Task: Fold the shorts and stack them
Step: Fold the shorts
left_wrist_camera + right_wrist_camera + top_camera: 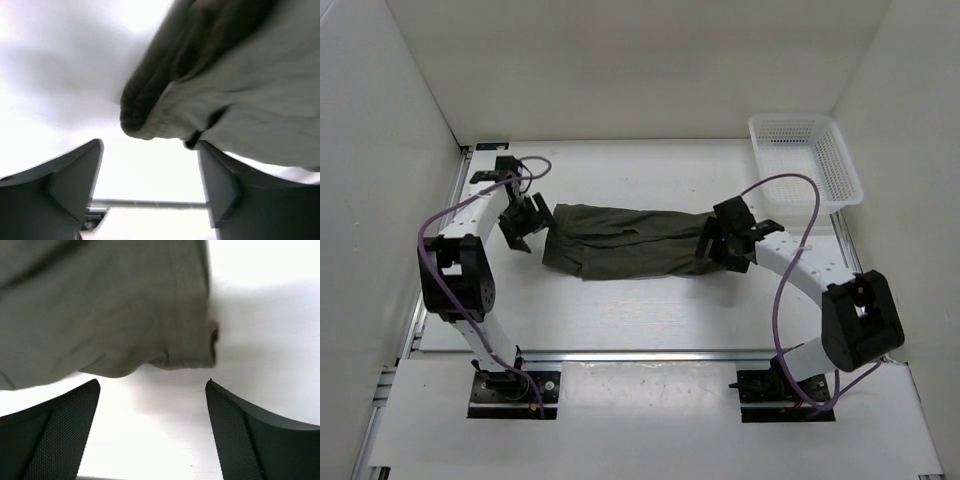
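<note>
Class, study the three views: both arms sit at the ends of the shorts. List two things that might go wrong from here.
The shorts lie bunched and wrinkled, so a fold may come out uneven.
The left jaws and right jaws stand open with the cloth edge ahead of their tips, not between, so closing now might catch one layer or miss.

Matt olive cloth shorts (625, 241); white plastic mesh basket (807, 158).

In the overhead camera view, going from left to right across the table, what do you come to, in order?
left gripper → shorts → right gripper → white mesh basket
</note>
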Controlling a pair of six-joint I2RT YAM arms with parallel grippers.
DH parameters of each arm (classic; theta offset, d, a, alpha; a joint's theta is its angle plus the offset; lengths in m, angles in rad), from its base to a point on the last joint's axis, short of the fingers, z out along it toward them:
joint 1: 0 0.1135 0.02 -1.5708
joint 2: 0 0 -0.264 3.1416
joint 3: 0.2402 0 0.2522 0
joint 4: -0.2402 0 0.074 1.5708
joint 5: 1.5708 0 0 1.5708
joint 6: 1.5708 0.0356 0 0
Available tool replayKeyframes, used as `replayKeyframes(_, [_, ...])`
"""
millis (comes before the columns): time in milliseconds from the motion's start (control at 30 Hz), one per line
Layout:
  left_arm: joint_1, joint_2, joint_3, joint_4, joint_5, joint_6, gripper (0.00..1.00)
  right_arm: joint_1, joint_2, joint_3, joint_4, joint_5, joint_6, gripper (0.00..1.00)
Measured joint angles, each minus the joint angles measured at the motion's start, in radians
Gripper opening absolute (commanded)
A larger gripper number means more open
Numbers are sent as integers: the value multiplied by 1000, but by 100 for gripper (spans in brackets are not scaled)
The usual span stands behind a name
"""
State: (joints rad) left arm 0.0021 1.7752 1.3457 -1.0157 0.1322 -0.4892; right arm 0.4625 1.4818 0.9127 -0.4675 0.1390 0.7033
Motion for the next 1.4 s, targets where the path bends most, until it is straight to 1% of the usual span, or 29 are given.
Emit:
replayKeyframes(33, [-3,-13,37,-8,-13,3,73,2,-22,16,-17,24,-6,83])
replayKeyframes(67, [-7,-24,79,-9,-28,7,57,0,-37,40,-32,45,-15,69])
replayKeyframes(100, [-13,-32,126,-9,-41,11,38,-6,-42,73,-43,64,-25,61])
replayKeyframes(133, [-21,-35,173,-8,-54,17,31,-10,-40,111,-48,77,-32,56])
replayKeyframes(167, [-31,-36,214,-4,-66,26,29,-16,-30,150,-54,80,-41,52])
replayKeyframes(200, [-39,-35,249,-2,-74,34,29,-25,-13,194,-55,81,-50,52])
replayKeyframes(233, [-44,-33,274,-1,-78,39,46,-34,13,238,-55,76,-57,52])
replayKeyframes(267, [-51,-29,295,-1,-85,47,59,-44,44,280,-53,67,-60,52])
replayKeyframes(333, [-62,-7,322,-6,-92,58,74,-70,117,346,-45,29,-65,53])
replayKeyframes(367, [-65,13,335,-5,-92,61,81,-84,157,372,-46,7,-64,56])
replayKeyframes(500, [-71,137,373,-4,-91,79,81,-137,304,427,-40,-93,-47,59])
replayKeyframes(600, [-74,213,375,-6,-91,90,75,-162,387,461,-47,-149,-33,60])
replayKeyframes(633, [-76,232,375,-7,-91,93,71,-167,407,469,-47,-162,-29,60])
replayKeyframes(700, [-77,253,375,-8,-85,100,66,-168,434,483,-51,-180,-23,60])
replayKeyframes(733, [-78,259,375,-8,-78,105,59,-167,447,492,-51,-191,-19,60])
replayKeyframes(767, [-78,261,375,-8,-72,107,54,-167,457,499,-51,-198,-15,57])
replayKeyframes(800, [-78,262,375,-6,-66,111,48,-166,468,506,-50,-205,-12,48])
replayKeyframes(833, [-78,264,375,-5,-61,113,39,-166,475,510,-50,-211,-10,42])
replayKeyframes(867, [-78,264,376,-3,-55,117,18,-165,480,512,-50,-216,-5,35])
replayKeyframes(900, [-78,264,376,-3,-51,116,10,-165,484,514,-50,-220,-2,29])
replayKeyframes(933, [-78,264,376,-2,-47,120,10,-166,488,515,-50,-222,-3,16])
replayKeyframes(1000, [-78,264,376,-2,-40,130,10,-167,493,517,-50,-222,-2,3])
replayKeyframes(1033, [-78,264,376,-2,-38,131,10,-167,496,520,-50,-222,1,0])
replayKeyframes(1233, [-78,255,376,-2,-33,138,10,-173,491,520,-50,-216,-6,0])
replayKeyframes(1400, [-63,184,373,-2,-9,140,10,-174,423,509,-58,-195,-24,0])
